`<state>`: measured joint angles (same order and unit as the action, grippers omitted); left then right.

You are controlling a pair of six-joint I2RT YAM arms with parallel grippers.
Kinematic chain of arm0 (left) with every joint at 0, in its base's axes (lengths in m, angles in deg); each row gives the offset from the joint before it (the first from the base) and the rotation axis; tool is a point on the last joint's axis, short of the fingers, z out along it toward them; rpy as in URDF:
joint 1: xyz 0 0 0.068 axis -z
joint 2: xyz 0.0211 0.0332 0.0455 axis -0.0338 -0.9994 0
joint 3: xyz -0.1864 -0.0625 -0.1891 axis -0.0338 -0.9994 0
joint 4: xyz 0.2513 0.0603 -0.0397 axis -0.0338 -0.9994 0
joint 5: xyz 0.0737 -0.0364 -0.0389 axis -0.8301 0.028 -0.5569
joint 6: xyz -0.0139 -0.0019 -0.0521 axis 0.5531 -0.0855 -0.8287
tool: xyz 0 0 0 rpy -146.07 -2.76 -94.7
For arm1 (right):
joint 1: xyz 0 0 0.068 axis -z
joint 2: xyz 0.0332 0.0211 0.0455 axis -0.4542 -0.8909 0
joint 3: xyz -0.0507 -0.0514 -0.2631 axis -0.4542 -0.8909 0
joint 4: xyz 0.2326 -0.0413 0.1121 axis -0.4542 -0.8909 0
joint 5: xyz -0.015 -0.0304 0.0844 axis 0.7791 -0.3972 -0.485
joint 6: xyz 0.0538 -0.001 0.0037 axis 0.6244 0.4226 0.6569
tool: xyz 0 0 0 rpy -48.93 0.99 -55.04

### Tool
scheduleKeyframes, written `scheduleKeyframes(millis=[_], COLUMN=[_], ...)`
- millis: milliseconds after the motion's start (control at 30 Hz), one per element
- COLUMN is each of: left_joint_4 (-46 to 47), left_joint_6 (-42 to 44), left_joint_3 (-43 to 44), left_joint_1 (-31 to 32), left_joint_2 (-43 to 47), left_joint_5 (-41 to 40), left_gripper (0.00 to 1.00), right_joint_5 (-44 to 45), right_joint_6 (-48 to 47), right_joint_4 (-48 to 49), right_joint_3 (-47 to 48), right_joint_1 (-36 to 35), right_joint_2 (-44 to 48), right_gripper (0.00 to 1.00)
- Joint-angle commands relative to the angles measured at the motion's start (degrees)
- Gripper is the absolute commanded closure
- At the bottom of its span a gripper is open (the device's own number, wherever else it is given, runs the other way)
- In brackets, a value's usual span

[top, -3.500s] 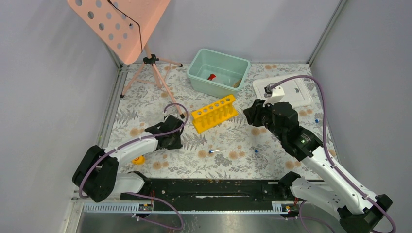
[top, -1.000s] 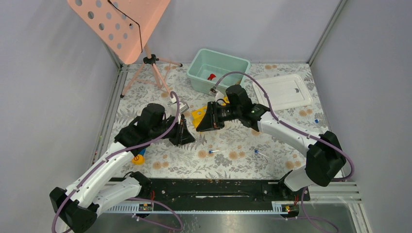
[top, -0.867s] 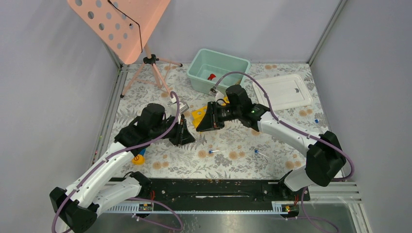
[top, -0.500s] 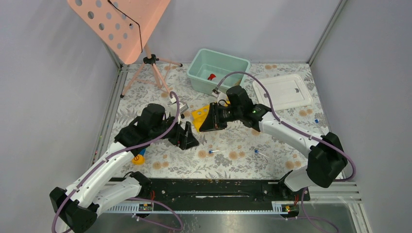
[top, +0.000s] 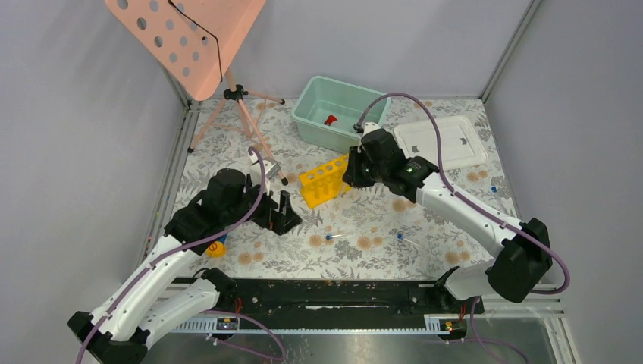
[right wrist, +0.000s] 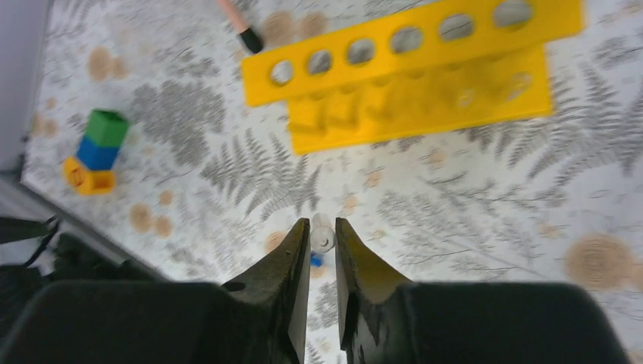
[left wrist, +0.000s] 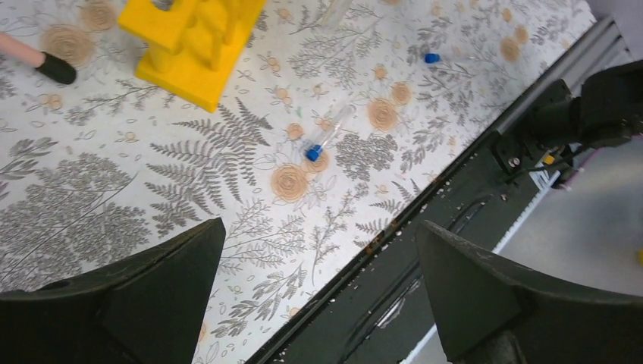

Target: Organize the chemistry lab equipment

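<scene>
The yellow test-tube rack [top: 326, 179] [right wrist: 417, 68] [left wrist: 193, 38] lies on the floral table, its holes empty. My right gripper [top: 352, 176] [right wrist: 321, 224] hangs by the rack's right end, shut on a small clear tube [right wrist: 322, 235] pinched at its fingertips. To the rack's left, my left gripper [top: 282, 214] [left wrist: 318, 227] is wide open, with only table between its fingers. Blue-capped tubes lie loose on the table [top: 334, 236] [left wrist: 326, 133], [top: 402, 237], [top: 494, 188]. A red-capped bottle [top: 330, 120] lies in the teal bin [top: 362, 95].
A white lid [top: 443, 142] lies at the back right. The pink perforated stand [top: 189, 38] on its tripod stands at the back left, one foot [left wrist: 38, 61] near the rack. A green-blue-yellow block stack [top: 217, 248] [right wrist: 97, 152] sits front left. A black rail [top: 326, 292] runs along the near edge.
The two grippers met left of the rack; the left one opened and drew back to the left. The right arm carried the tube off to the rack's right end.
</scene>
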<state>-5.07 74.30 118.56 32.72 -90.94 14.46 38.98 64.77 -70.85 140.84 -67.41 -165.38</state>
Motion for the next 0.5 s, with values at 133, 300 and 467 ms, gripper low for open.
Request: scheduleKeyframes(millis=[133, 300, 467], left_joint_4=[0.0, -0.1, -0.1], left_joint_6=[0.6, 0.7, 0.6], left_joint_3=[-0.4, -0.4, -0.4], left_joint_1=[0.2, 0.2, 0.2], left_joint_2=[1.2, 1.8, 2.0], left_joint_5=[-7.6, -7.8, -7.3], left_gripper=[0.01, 0.01, 0.01], right_joint_5=[17.5, 20.4, 20.8], right_joint_6=[-7.7, -10.2, -11.6], right_joint_4=[5.2, 11.4, 13.7], right_joint_3=[1.7, 0.3, 1.4], right_joint_1=[0.2, 0.2, 0.2], right_joint_2=[-0.8, -2.7, -5.1], right_gripper=[0.79, 0.79, 0.79])
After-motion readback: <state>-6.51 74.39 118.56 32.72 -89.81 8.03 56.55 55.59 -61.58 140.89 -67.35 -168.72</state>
